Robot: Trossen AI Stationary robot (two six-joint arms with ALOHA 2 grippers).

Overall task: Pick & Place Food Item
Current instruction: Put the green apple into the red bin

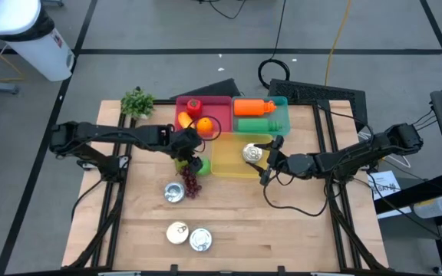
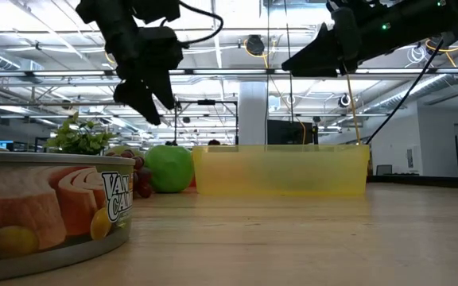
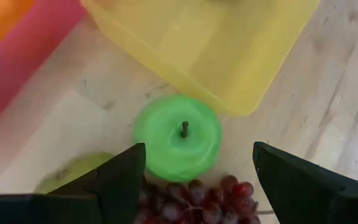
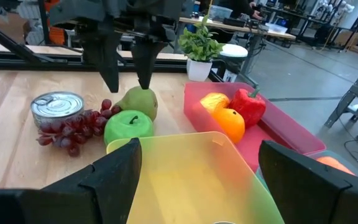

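Observation:
A green apple (image 3: 178,137) stands on the table beside the yellow bin (image 3: 216,43), stem up, with red grapes (image 3: 194,202) and a green pear (image 3: 73,171) next to it. It also shows in the high view (image 1: 198,164) and the right wrist view (image 4: 128,127). My left gripper (image 1: 188,149) hovers open above the apple and the grapes, fingers pointing down, empty; the low view (image 2: 151,95) shows it well above the fruit. My right gripper (image 1: 268,161) is open and empty over the yellow bin's (image 1: 236,157) right side, where a tin can (image 1: 252,153) lies.
A red bin (image 1: 204,115) holds an orange, a red pepper and other fruit; a green bin (image 1: 263,115) holds an orange bottle. Cans lie on the table (image 1: 174,192), (image 1: 177,233), (image 1: 200,240). A small potted plant (image 1: 137,102) stands at the far left.

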